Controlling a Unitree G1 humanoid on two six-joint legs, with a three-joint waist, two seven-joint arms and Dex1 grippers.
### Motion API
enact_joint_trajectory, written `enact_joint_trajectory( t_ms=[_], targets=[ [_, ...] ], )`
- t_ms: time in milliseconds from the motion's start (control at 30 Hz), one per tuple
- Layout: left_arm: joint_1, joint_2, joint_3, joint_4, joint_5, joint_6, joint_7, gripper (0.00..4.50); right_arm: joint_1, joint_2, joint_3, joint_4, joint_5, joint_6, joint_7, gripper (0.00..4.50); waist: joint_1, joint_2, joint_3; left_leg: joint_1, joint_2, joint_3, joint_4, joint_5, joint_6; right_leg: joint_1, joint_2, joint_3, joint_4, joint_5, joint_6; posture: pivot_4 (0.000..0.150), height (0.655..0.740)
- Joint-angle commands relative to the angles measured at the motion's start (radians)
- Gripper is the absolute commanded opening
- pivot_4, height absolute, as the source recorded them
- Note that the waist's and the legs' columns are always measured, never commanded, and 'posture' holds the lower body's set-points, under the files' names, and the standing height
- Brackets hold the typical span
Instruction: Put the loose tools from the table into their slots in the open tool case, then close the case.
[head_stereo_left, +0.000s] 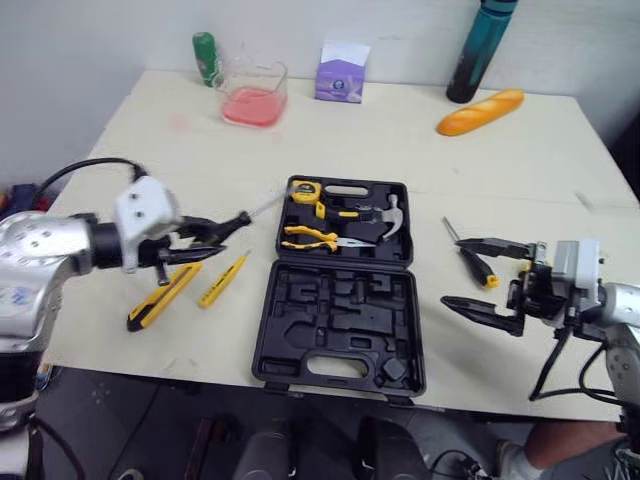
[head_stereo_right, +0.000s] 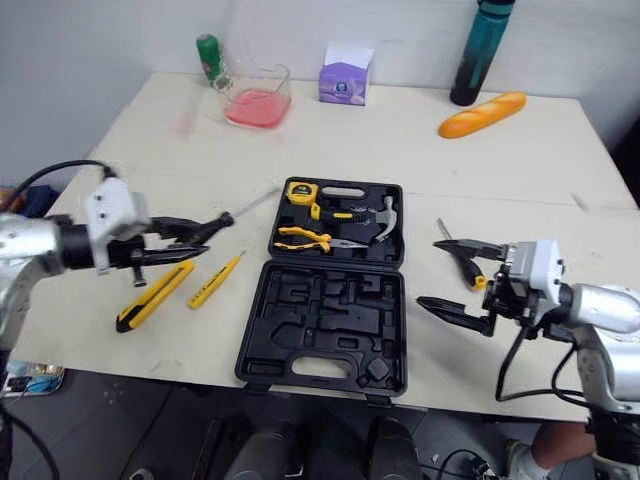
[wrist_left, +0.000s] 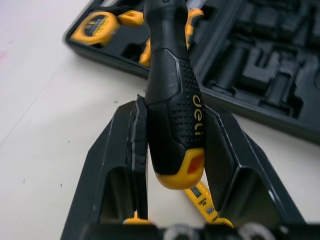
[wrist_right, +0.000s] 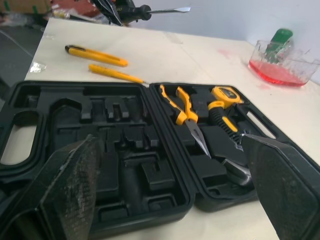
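Observation:
The open black tool case (head_stereo_left: 338, 345) lies at the table's middle. Its far half holds a tape measure (head_stereo_left: 304, 191), yellow pliers (head_stereo_left: 315, 237) and a hammer (head_stereo_left: 386, 216); the near half's slots are bare. My left gripper (head_stereo_left: 215, 236) hovers left of the case, shut on a black-and-yellow screwdriver (wrist_left: 172, 110) whose shaft points toward the case. Below it on the table lie a yellow utility knife (head_stereo_left: 163, 295) and a yellow tester pen (head_stereo_left: 222, 279). My right gripper (head_stereo_left: 480, 278) stands open right of the case, beside a small screwdriver (head_stereo_left: 472, 262) lying on the table.
Along the far edge stand a green bottle (head_stereo_left: 205, 58), a beaker of red liquid (head_stereo_left: 255, 95), a purple box (head_stereo_left: 341, 73), a teal bottle (head_stereo_left: 480, 50) and a bread loaf (head_stereo_left: 480, 112). The near table edge runs just below the case.

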Motion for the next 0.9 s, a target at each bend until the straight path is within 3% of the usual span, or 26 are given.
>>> enact_joint_trajectory(
  t_ms=[33,300,633,900],
  targets=[
    [-0.083,-0.016,-0.099,-0.038,0.046,0.024,-0.040,1.09,0.022,-0.025,-0.040,-0.021,0.011,0.011,-0.005,4.50,0.000,0.000,0.000,0.000,0.000,0.000,0.000,0.000,0.000,0.000,0.000,0.000,0.000,0.000,0.000,0.150,0.7400],
    [-0.257,-0.099,-0.392,-0.052,0.213,0.098,-0.142,1.09,0.047,-0.027,-0.042,-0.039,0.012,0.014,-0.001,4.50,-0.007,0.000,0.000,0.000,0.000,0.001,0.001,0.000,0.001,0.000,0.001,0.001,0.000,0.000,0.000,0.150,0.7400],
    [-0.346,-0.197,-0.478,-0.028,0.310,0.163,-0.146,1.09,0.061,-0.021,-0.032,-0.075,0.011,0.031,-0.021,4.50,-0.002,0.000,0.000,-0.002,0.001,-0.001,0.002,0.000,0.001,0.000,0.001,-0.001,-0.001,0.000,0.000,0.150,0.7400],
    [-0.435,-0.265,-0.568,0.100,0.460,0.076,-0.155,1.09,0.083,-0.024,-0.035,-0.073,-0.014,0.024,-0.034,4.50,-0.001,0.000,0.000,-0.002,0.001,-0.002,0.004,0.000,0.001,0.001,0.001,-0.001,0.000,0.000,0.000,0.150,0.7400]
  ],
)
